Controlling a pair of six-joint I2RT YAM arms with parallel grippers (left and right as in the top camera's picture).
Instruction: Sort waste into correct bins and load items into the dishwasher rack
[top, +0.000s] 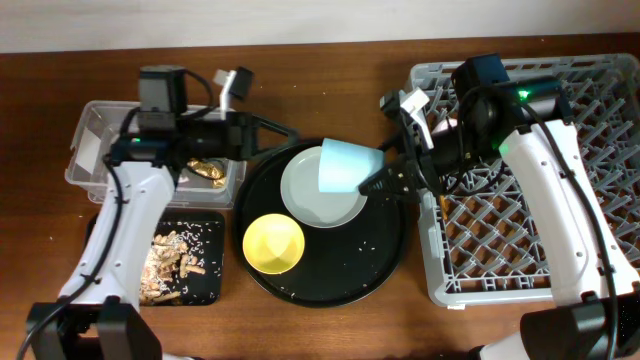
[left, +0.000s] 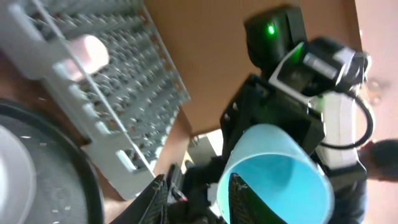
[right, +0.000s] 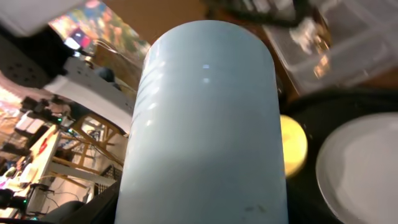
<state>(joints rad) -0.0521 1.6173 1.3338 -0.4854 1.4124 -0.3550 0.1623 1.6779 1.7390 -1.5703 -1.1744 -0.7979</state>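
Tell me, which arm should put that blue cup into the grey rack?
The right. The right gripper holds the blue cup, and the rack sits on that side. The left gripper hangs open by the clear tub, across the round tray.

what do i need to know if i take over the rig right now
Left gripper: open, empty, between the tub and the round tray.
Right gripper: shut on the blue cup, held over the plate.
Done: wrapper in the tub, scraps in the black tray, pink cup in the rack.
Left: blue cup, plate and yellow bowl into the rack. Tissue and chopsticks not in view.
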